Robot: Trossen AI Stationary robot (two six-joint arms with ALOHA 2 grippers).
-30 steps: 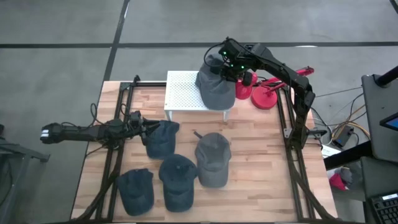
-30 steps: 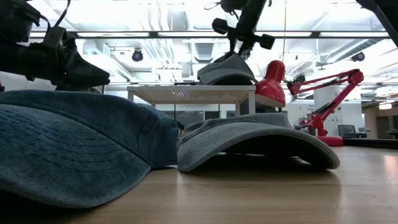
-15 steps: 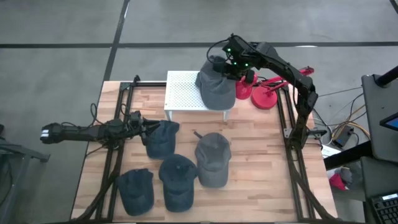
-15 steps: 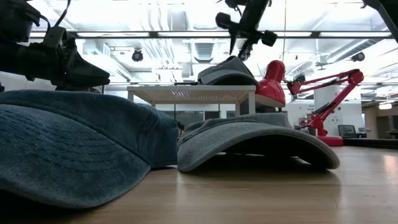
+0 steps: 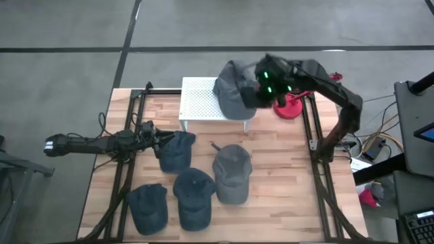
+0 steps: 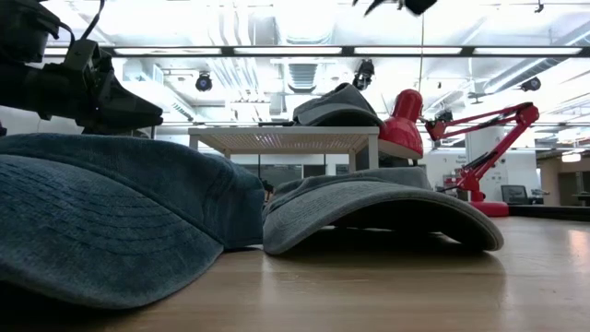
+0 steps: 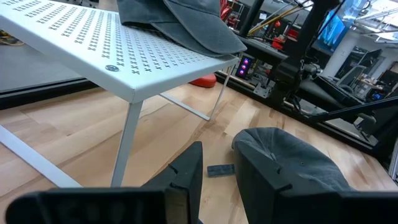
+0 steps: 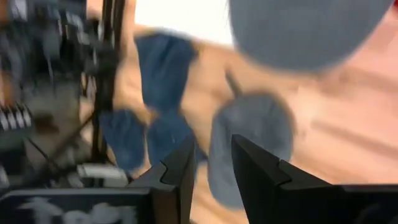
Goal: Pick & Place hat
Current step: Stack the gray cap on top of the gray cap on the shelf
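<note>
A grey hat (image 5: 232, 91) lies on the right end of the white perforated stand (image 5: 202, 100), its brim jutting past the stand's edge (image 7: 205, 37). My right gripper (image 5: 253, 93) hovers above and just right of that hat, open and holding nothing; its fingers (image 8: 211, 171) look down on the table. My left gripper (image 5: 158, 139) sits low near the table's left side beside a blue hat (image 5: 178, 150), open (image 7: 217, 180), with nothing between its fingers. A second grey hat (image 5: 232, 173) rests on the table.
Two more blue hats (image 5: 194, 198) (image 5: 149, 207) lie near the table's near edge. A red desk lamp (image 5: 288, 105) stands right of the stand at the far right. Bare wood shows on the table's right side (image 5: 285, 176).
My right gripper has risen off the grey hat on the stand and swung toward the table's right, climbing out of the low view. The hat stays on the stand where it was. My left arm has kept still.
</note>
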